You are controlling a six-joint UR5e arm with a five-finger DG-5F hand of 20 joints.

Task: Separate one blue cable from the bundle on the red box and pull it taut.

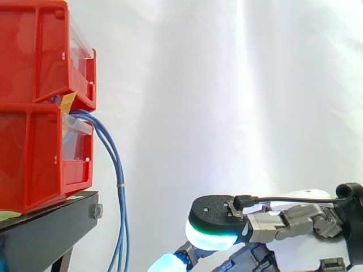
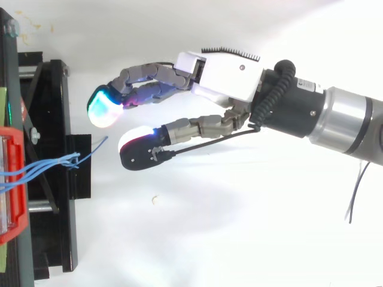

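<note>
1. A white curtain (image 1: 227,85) hung behind the whole work.
2. The hand (image 2: 221,75) sat low and to the right of the cables. Its fingers were stretched out and spread, and its glowing pads (image 2: 103,107) held nothing. A clear gap lay between the pads and the strands.
3. In the top view, one loose strand end (image 2: 97,145) stuck out toward the pads, near them but not touching. Pads this thick could easily knock so thin a strand aside instead of catching it.
4. The blue cables (image 1: 116,170) came out between the two stacked red bins (image 1: 39,153) and hung down past the edge of the black stand (image 1: 45,226), lying close against one another. A pale band (image 1: 120,185) seemed to cross them. If the hand closed there, it would likely take several strands, or the band would drag the rest along.
5. Farthest off, the bins merely rested on the stand. I judged that a hard pull might shift them or work the cable loose.
</note>
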